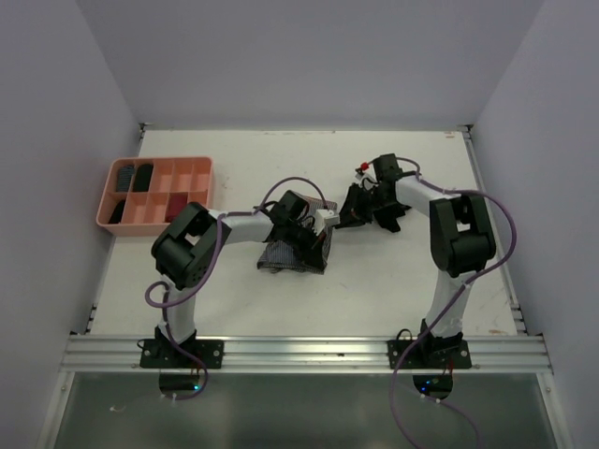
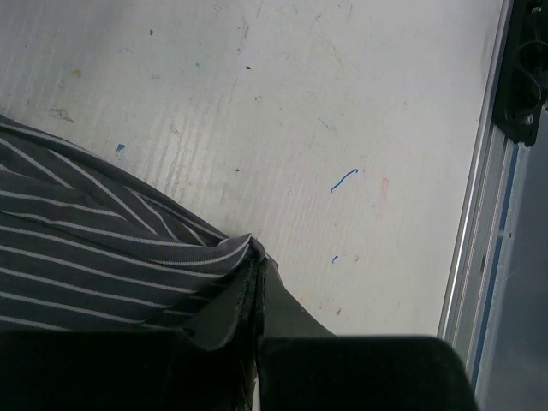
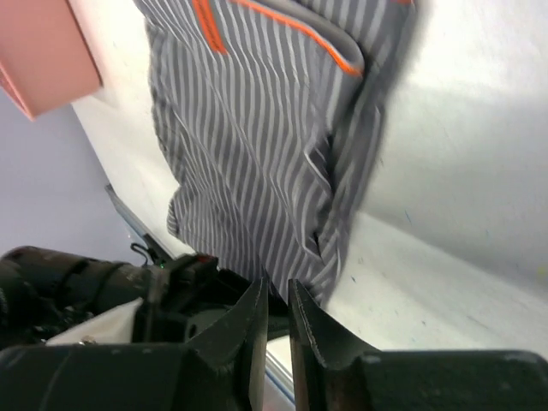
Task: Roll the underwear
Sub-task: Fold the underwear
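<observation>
In the top view the tray (image 1: 106,192) sits on the table (image 1: 393,281) in the upper left of the frame, with small items (image 1: 142,175) in several compartments. The underwear (image 1: 285,258) lies on the table at centre frame, well right of the tray. The left gripper (image 1: 320,245) is at its right edge; the right gripper (image 1: 354,210) is just up and right of it

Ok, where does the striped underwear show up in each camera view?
Top external: striped underwear mid-table, at the left gripper.
Left wrist: lower left, pinched in that gripper.
Right wrist: upper centre, orange trim at top.
Shared landmark: pink compartment tray, top external's left and right wrist's top-left corner.
</observation>
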`<state>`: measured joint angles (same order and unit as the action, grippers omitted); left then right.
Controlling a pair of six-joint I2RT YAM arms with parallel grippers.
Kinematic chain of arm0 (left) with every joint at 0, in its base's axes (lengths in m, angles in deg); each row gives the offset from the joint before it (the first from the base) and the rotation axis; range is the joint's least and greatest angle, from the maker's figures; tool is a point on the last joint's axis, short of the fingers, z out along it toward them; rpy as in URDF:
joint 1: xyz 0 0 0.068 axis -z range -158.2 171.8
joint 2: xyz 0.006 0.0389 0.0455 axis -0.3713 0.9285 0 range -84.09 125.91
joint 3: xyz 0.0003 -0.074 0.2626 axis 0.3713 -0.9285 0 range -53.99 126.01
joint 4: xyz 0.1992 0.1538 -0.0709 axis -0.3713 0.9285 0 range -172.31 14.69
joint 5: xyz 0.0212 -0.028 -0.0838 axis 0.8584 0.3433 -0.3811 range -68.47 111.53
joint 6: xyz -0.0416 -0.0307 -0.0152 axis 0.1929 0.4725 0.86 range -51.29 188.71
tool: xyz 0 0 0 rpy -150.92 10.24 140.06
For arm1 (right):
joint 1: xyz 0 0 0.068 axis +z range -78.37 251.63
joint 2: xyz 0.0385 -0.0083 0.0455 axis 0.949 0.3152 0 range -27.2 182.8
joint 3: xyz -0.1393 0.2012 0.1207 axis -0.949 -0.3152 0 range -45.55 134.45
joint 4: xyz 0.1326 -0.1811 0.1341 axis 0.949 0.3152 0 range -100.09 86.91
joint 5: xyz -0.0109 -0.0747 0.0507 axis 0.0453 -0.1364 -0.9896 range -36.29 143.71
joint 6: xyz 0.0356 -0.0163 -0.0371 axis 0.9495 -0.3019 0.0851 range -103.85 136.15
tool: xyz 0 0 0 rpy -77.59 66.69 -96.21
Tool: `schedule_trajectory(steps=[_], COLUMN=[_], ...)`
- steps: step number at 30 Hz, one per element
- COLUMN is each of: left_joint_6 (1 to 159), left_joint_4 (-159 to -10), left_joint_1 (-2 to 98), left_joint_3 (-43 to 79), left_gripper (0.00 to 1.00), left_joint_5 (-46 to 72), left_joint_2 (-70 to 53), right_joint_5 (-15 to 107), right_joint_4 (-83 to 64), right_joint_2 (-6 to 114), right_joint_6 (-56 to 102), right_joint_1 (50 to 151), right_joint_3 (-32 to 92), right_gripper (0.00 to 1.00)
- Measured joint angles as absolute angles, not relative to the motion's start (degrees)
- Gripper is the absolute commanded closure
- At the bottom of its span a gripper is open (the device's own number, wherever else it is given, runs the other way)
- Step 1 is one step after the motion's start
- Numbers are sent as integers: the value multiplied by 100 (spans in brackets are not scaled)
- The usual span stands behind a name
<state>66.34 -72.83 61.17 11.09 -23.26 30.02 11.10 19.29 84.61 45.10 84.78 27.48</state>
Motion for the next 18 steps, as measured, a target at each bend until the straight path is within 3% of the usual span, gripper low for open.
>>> schedule_trajectory(steps=[7,18], left_joint_6=[6660,6662], left_joint_4=[-7307,-7371], left_joint_1=[6115,6115], left_joint_3=[1091,1037], left_gripper=[100,100], left_joint_5=[-2328,-2315], left_joint_2=[3002,2982], right_joint_5=[1099,1394], right_joint_4=[1214,968], right_joint_2=[9054,9985], right_joint_6=[5098,5290], right_joint_1=[8528,8489], right_joint_3=[3301,4029], right_gripper=[74,74])
